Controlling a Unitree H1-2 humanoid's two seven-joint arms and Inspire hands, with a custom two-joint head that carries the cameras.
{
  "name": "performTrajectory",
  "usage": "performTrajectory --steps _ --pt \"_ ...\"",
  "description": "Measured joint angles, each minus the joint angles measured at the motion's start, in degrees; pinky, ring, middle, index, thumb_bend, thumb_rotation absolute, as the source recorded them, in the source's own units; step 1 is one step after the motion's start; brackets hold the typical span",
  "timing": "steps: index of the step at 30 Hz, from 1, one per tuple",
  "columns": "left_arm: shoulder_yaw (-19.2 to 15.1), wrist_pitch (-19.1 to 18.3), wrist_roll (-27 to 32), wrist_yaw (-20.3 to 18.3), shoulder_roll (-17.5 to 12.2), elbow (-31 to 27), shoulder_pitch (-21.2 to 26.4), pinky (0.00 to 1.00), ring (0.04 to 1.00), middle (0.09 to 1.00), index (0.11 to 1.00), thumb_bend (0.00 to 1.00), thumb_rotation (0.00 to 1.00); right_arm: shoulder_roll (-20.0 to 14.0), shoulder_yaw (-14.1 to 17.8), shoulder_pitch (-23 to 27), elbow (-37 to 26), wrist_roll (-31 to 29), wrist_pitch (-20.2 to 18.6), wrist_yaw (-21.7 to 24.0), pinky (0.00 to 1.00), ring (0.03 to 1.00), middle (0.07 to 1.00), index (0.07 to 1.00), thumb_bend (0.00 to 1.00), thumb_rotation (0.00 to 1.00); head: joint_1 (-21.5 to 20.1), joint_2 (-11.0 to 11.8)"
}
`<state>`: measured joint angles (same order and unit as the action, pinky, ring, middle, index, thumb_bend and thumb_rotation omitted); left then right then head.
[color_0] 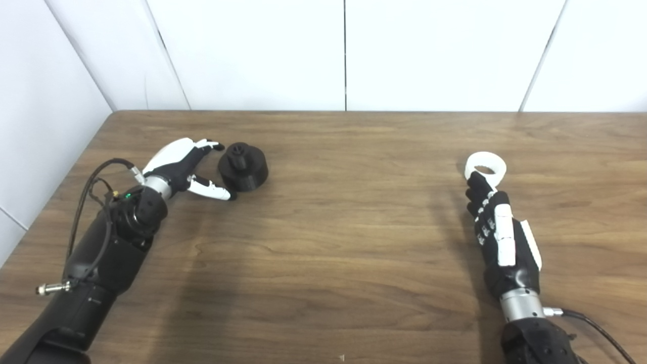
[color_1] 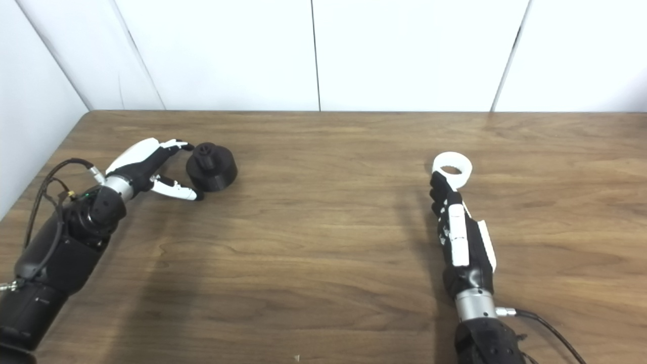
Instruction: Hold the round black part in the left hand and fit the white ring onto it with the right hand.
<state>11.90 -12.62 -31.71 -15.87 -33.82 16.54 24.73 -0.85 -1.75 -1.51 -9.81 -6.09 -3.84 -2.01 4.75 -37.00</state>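
The round black part [color_0: 243, 167] sits on the wooden table [color_0: 333, 237], and everything else is placed from it. It is a squat black cylinder with a smaller knob standing up from its top face, and it rests flat and upright.

Just beside it, on the side toward the table's left edge, is the left hand [color_0: 184, 167]. The hand is spread wide: its fingers [color_0: 208, 145] reach along the far side of the part, and its thumb [color_0: 212, 191] lies along the near side, so the part stands at the mouth of that opening. The thumb tip seems to touch or nearly touch the part's base; the fingertips stop a little short of it. The hand holds nothing.

Well apart from the black part, across the table toward its right edge, is the white ring [color_1: 452, 168]. The right hand [color_1: 461, 234] has its fingers stretched toward the ring, and their tips overlap the ring's near rim in the view. Whether they touch it cannot be told.
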Motion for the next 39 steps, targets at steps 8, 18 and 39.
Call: performTrajectory --steps 8,18,39 --pt "0.33 0.04 0.07 0.0 0.04 -0.01 0.3 0.98 1.0 1.0 0.896 1.0 0.3 0.04 0.18 -0.07 0.0 0.22 0.16 -0.01 0.99 0.958 0.938 0.909 0.52 1.0 -0.09 0.09" --pt "0.64 0.24 0.22 -0.37 0.17 -0.01 0.43 0.96 1.0 0.993 0.892 1.0 0.29 0.42 0.33 -0.09 0.03 0.82 0.34 -0.19 0.99 0.958 0.935 0.91 0.52 1.0 -0.35 0.18" --pt "0.73 2.54 0.95 -0.26 2.12 2.41 1.52 1.0 1.0 0.977 0.891 0.97 0.38 0.53 0.37 -0.08 0.15 0.87 0.57 -0.14 0.98 0.958 0.937 0.912 0.52 1.0 -0.7 0.35"
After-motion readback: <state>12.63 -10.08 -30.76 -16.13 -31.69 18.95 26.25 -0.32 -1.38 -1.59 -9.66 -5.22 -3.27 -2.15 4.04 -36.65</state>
